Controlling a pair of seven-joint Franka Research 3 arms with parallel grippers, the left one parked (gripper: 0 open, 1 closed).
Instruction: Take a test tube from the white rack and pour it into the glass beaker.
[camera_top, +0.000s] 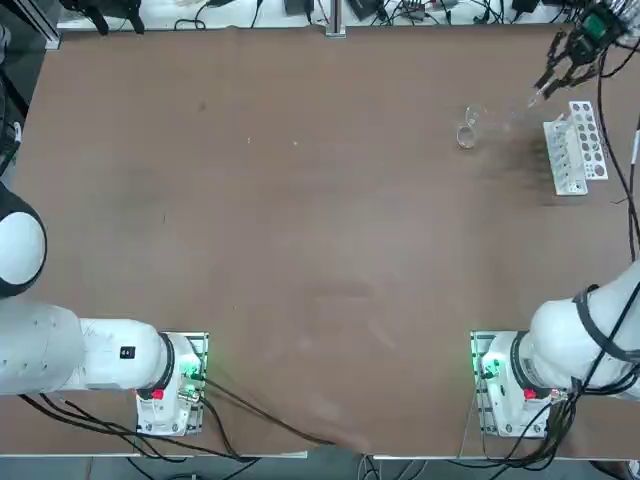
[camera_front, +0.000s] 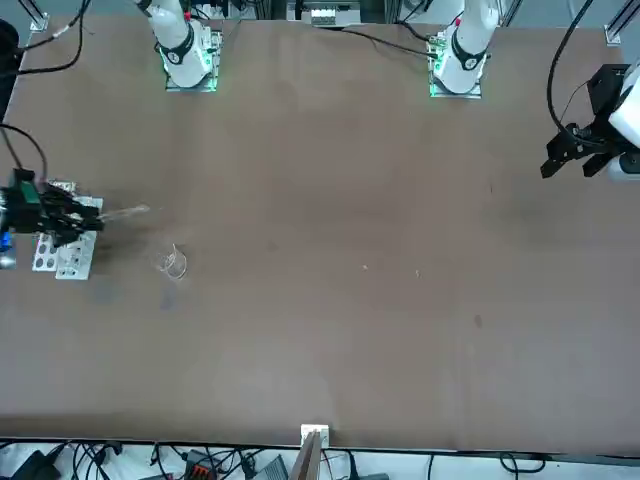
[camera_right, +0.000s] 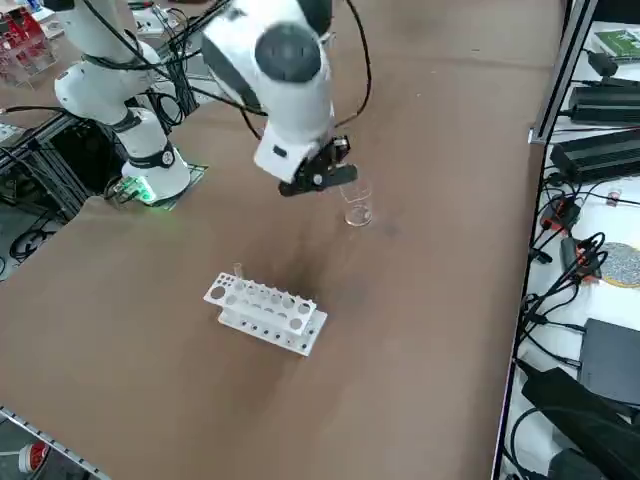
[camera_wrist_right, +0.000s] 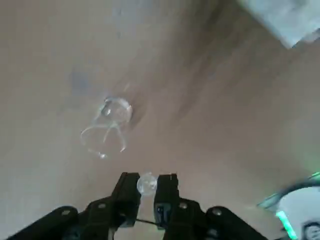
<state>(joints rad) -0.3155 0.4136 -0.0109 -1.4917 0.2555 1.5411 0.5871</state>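
A bare brown table (camera_top: 300, 250) is ringed by black cables (camera_right: 560, 250) and black equipment boxes (camera_right: 605, 155).

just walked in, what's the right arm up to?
The right gripper is shut on a thin clear test tube, held tilted in the air beside the white rack and pointing toward the small glass beaker. The beaker stands upright on the brown table a little way from the rack. No pour is visible yet.
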